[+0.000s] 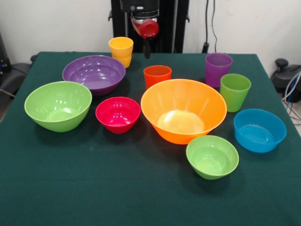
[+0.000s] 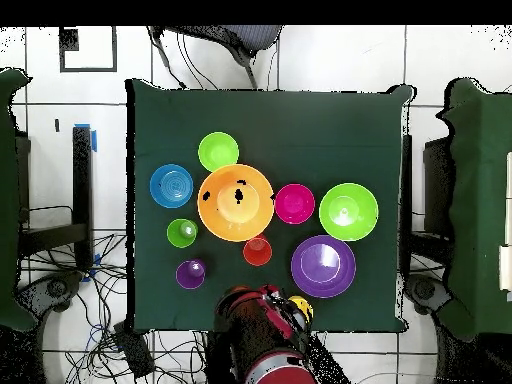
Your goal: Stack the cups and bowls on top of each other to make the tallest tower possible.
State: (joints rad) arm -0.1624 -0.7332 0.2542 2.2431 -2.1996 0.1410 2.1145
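Bowls (image 1: pixel 183 110) spread on table, well apart from hand (image 1: pixel 146 47)

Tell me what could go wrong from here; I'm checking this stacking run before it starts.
1. The end effector hangs just beside the yellow cups at the table's robot side; a descent or sweep might knock those cups over.
2. The orange cup stands close behind the orange bowl, so reaching for either could bump the other.
3. All pieces are glossy and only the two yellow cups are stacked yet; a grip on a rim may slip.
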